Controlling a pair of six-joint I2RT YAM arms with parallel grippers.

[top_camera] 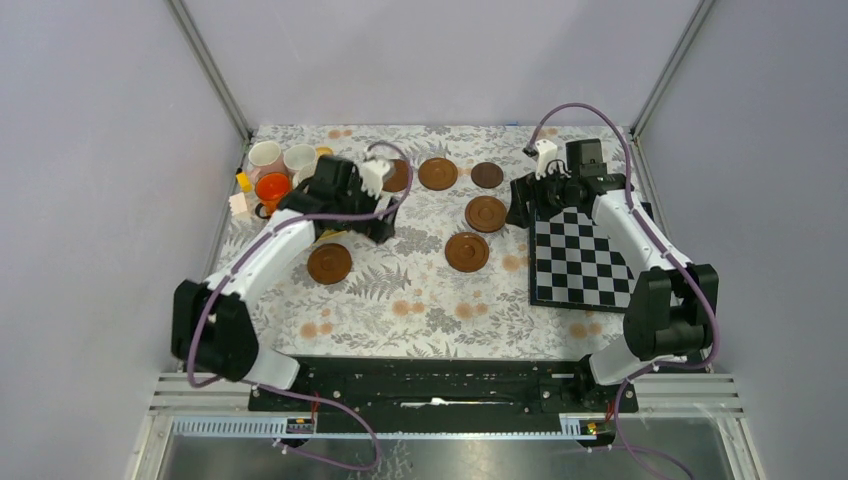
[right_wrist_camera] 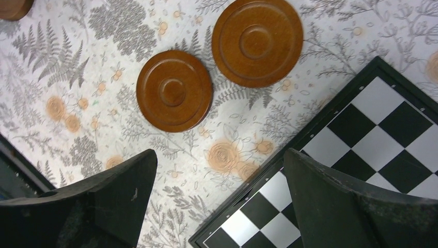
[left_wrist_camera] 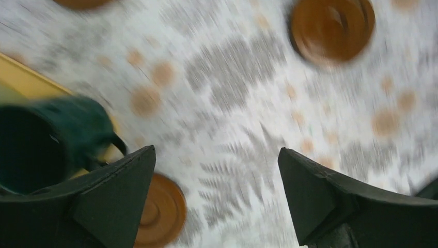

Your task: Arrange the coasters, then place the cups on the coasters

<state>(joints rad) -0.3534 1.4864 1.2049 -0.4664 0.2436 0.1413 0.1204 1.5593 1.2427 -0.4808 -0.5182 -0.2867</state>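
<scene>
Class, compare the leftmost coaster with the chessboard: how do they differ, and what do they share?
The leftmost coaster is round; the chessboard is square. The coaster is plain brown; the chessboard is black-and-white checked. The coaster is far smaller than the chessboard. Both lie flat on the table.

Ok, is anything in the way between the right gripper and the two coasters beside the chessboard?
Nothing visible. The right gripper is open over the tablecloth, and the nearer coaster and the farther coaster lie ahead with only bare cloth in between. The chessboard sits off to one side, not between them.
</scene>
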